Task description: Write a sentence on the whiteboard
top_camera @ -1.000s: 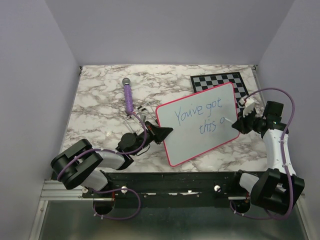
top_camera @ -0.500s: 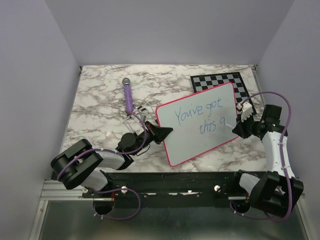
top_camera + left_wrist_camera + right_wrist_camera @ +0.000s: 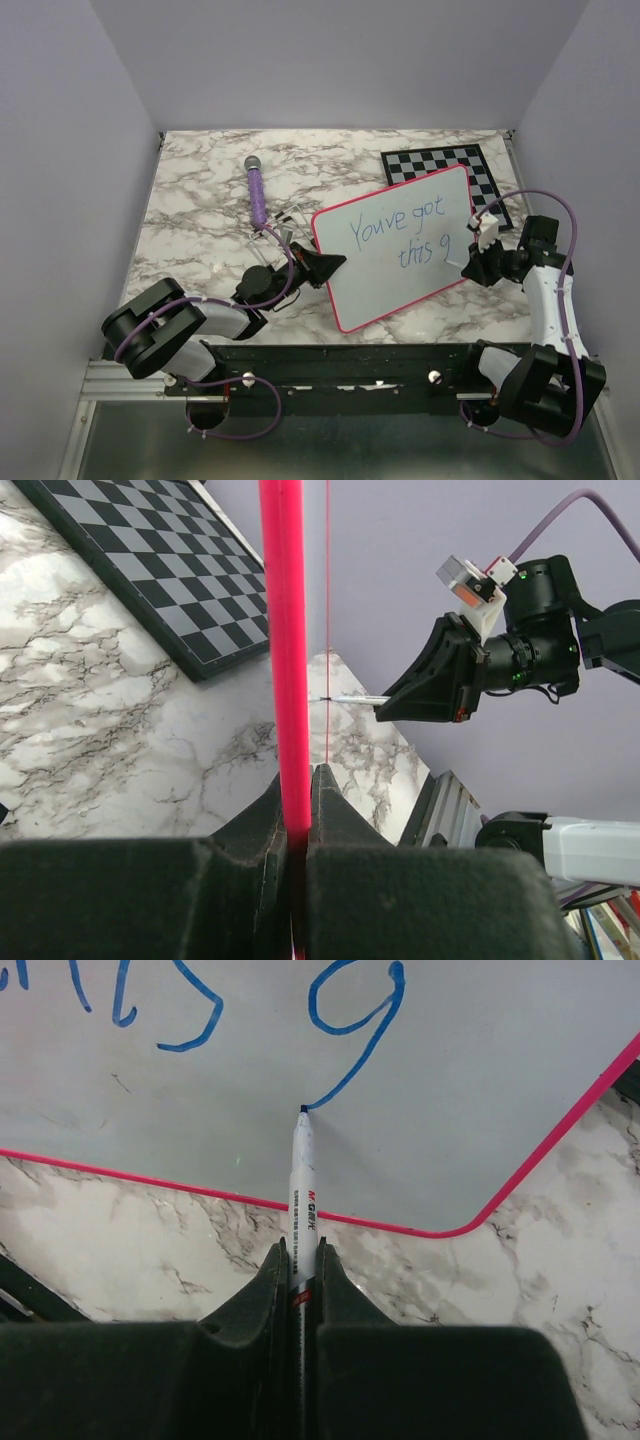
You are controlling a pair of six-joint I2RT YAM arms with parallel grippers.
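Over the white marble counter (image 3: 200, 220), hold the big pink-rimmed white whiteboard (image 3: 375, 290) steady with your left hand (image 3: 296, 780) pinched on its rim, while your right hand (image 3: 300, 1252), gripping the thin white marker (image 3: 302, 1170), softly finishes the tail of the last letter in the blue sentence (image 3: 372, 228).

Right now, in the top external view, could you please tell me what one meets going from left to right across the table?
Purple wand → left fingers → whiteboard they clamp → right fingers holding the marker.
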